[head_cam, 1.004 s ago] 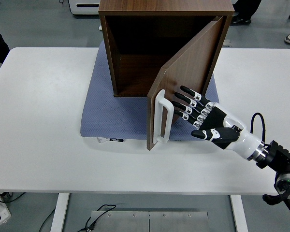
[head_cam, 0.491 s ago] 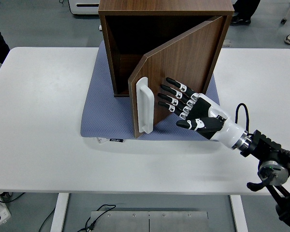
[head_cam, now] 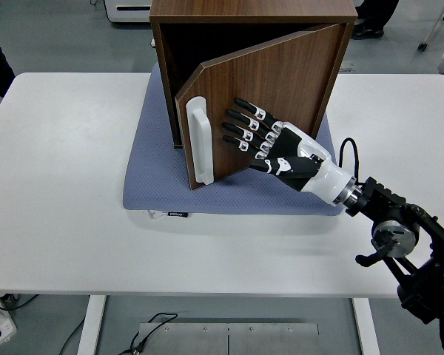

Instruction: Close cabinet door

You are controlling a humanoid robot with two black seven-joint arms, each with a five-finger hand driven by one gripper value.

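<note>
1. We are seeing four black fingertips of the right hand stretched out straight and fanned, lying flat against the outer face of the cabinet door; the thumb is sticking out below them toward the lower centre of the frame. The fingers are extended and grasping nothing.
2. We are seeing the hand just right of the door's white handle, apart from it, with the white palm and wrist trailing toward the lower right of the frame.
3. The right arm is coming in from the lower right corner, its black joints and a looped cable showing over the white table.
4. The door is standing partly open, hinged at the right side of the brown wooden cabinet, its free edge with the handle swung out toward the centre left of the frame, leaving a dark wedge of the interior showing at the upper left of the opening.
5. The cabinet is sitting in the upper centre of the frame on a blue-grey mat, which is lying on the table.
6. We are not seeing the left hand anywhere.
</note>
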